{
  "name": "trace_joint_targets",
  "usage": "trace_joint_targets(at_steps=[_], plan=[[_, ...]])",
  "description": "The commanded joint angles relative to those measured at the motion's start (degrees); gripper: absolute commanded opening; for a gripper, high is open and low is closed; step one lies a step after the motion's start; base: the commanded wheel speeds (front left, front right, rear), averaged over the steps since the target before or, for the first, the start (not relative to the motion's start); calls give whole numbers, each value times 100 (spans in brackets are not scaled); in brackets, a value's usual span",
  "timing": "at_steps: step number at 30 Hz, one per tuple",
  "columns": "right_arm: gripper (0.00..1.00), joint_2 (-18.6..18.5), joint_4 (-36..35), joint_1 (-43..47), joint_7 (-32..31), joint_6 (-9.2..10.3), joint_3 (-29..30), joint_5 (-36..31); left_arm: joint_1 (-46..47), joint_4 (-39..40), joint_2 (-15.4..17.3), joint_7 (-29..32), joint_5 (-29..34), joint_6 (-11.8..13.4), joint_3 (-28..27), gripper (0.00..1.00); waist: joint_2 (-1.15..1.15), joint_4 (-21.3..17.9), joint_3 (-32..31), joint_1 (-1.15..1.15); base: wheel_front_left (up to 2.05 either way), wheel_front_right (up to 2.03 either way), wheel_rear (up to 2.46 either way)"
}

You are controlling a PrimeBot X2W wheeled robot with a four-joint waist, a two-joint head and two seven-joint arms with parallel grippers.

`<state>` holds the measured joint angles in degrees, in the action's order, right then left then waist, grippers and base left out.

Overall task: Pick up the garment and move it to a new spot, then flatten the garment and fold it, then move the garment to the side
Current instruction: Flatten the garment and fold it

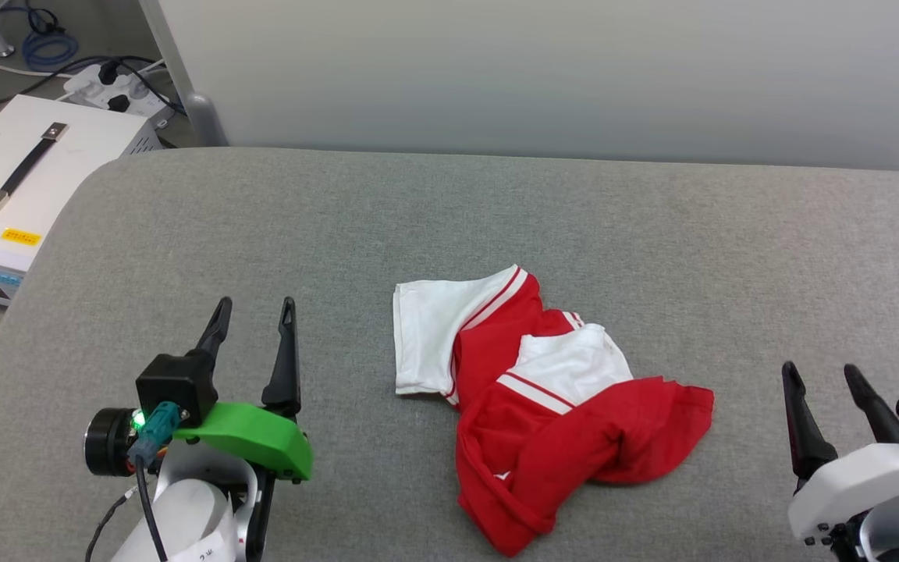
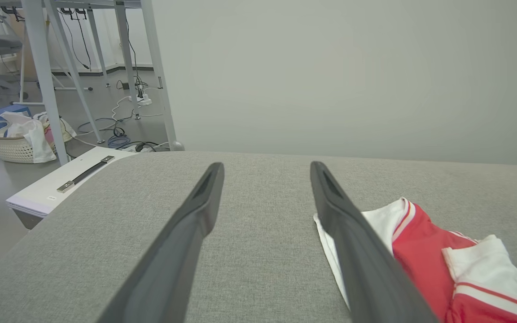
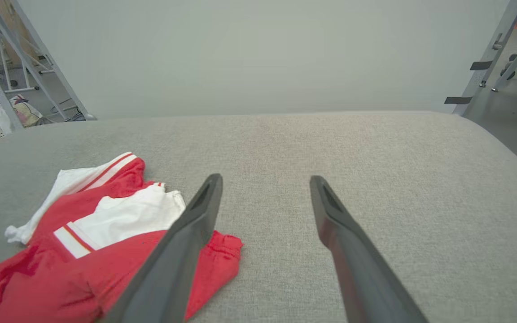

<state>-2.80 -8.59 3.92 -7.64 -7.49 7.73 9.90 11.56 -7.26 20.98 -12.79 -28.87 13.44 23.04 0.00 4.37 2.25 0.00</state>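
The garment (image 1: 551, 406), red with white striped sleeves, lies crumpled in a heap on the grey padded table (image 1: 449, 234), near its middle and toward the front. My left gripper (image 1: 254, 316) hovers open at the lower left, well to the left of the garment and apart from it. My right gripper (image 1: 822, 376) stands open at the lower right, a short way right of the red hem. In the left wrist view the garment (image 2: 424, 255) sits beside the gripper (image 2: 267, 172), partly behind the right finger. In the right wrist view the garment (image 3: 83, 251) lies left of the gripper (image 3: 265, 184).
A white equipment case (image 1: 20, 187) with a black handle stands off the table's left edge, with a power strip and cables (image 1: 118, 86) behind it. A pale wall panel (image 1: 543, 70) runs along the table's far edge. A laundry basket (image 2: 18, 143) sits on the floor.
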Motion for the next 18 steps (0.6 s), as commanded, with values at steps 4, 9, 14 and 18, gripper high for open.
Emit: trace_joint_targets(at_steps=[4, 9, 14, 18], plan=[[100, -12, 457, 61, -706, 0, 129, 116, -22, 101, -21, 11, 15, 15, 61, 100, 0, 108, 117, 0, 0, 0, 0], [100, -246, 898, -233, -1662, 0, -80, 355, 115, 210, -104, -8, 48, -32, 156, 100, 0, 306, 332, 0, 0, 0, 0], [100, -670, 1273, -657, -2439, 0, -451, 632, 327, 234, -203, -60, 85, -78, 197, 100, 0, 538, 541, 0, 0, 0, 0], [100, -944, 1763, -1102, -2846, 0, -724, 829, 497, 190, -253, -101, 149, -157, 258, 100, 0, 659, 678, 0, 0, 0, 0]])
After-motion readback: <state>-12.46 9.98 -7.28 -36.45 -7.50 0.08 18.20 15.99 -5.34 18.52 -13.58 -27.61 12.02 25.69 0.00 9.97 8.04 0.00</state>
